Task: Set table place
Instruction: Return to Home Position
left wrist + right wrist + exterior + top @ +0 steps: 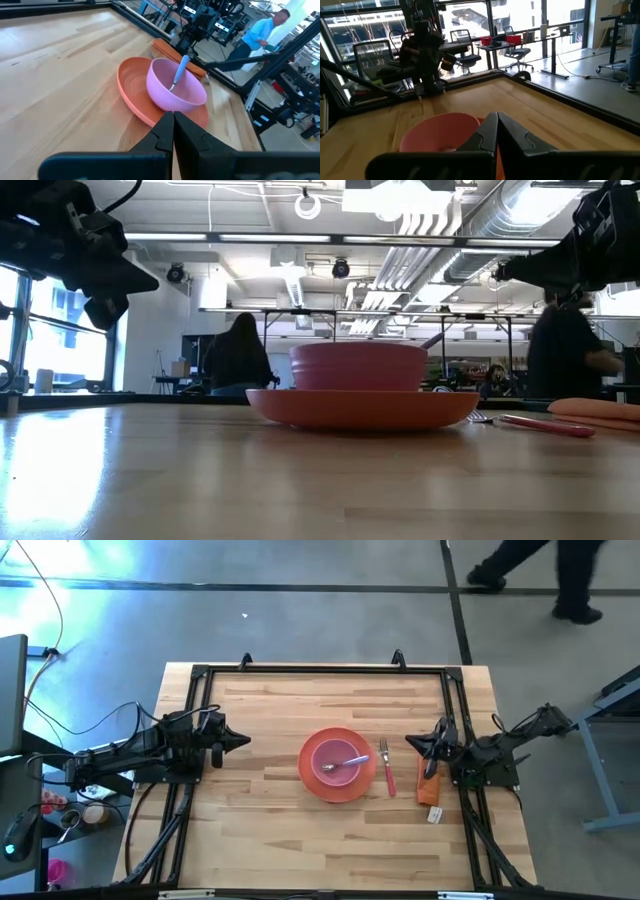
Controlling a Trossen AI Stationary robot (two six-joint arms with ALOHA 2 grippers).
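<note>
Step in hand: the return of both arms to their rest pose is judged to be under way, since the place setting looks complete.
Left pincer (238, 741): pressed together with nothing in it, held above the worktop (270, 830) at 9 o'clock from the plate (310, 778), well apart from it.
Right pincer (412, 743): also pressed together and empty, at about 2 o'clock from the plate, just beyond the fork (387, 772).
How to do it well: each arm should be drawn up and back toward its own side. The right one is near the fork and the cloth (430, 787), so height should be gained first and nothing dragged.
Place setting: the plate lies near the middle of the worktop. The bowl (325, 750) stands on it and the spoon (347, 762) rests inside the bowl. The fork lies at 3 o'clock just beside the plate, and the cloth is farther out.
Count: one plate, one bowl, one spoon, one fork, one cloth — and two arms.
</note>
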